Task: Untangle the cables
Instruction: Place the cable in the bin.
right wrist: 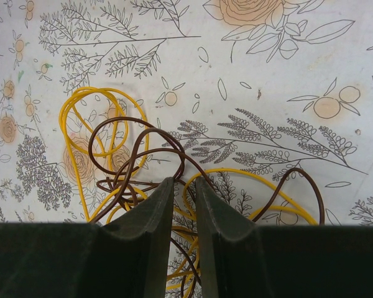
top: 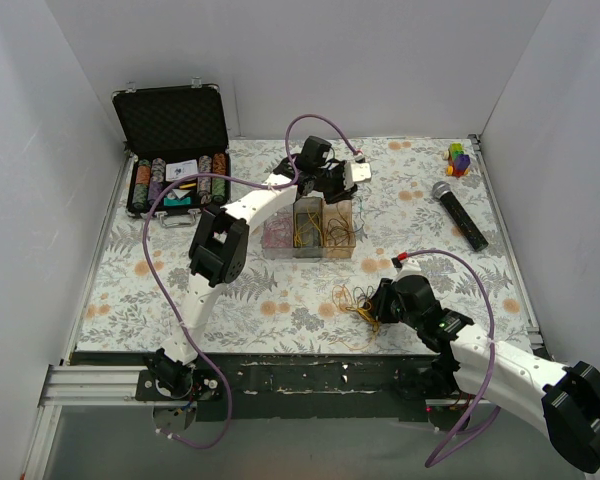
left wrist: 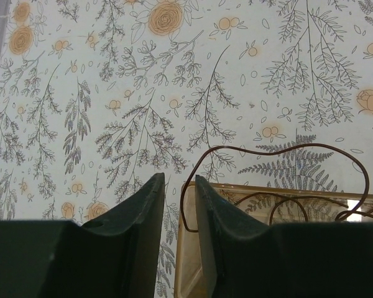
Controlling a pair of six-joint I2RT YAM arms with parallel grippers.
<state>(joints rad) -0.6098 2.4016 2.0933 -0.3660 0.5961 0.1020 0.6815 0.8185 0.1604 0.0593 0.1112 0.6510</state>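
Note:
The cables (top: pixel 358 302) lie as a loose tangle of yellow and brown strands on the flowered table near the front. My right gripper (top: pixel 373 306) is down on the tangle. In the right wrist view its jaws (right wrist: pixel 183 181) stand narrowly apart, and yellow cables (right wrist: pixel 96 92) and brown strands cross the gap and pass under the fingertips. My left gripper (top: pixel 332 192) hovers over the row of clear boxes (top: pixel 308 230). Its jaws (left wrist: pixel 177 180) are slightly apart. One brown wire (left wrist: pixel 227 148) curls from the gap into the tan box (left wrist: pixel 286 188), clamped by neither finger.
Sorted wires lie in the three boxes, the tan one (top: pixel 338 228) on the right. An open case of poker chips (top: pixel 175 170) sits at the back left, a microphone (top: pixel 460 215) at the right and a small coloured block toy (top: pixel 459 160) at the back right.

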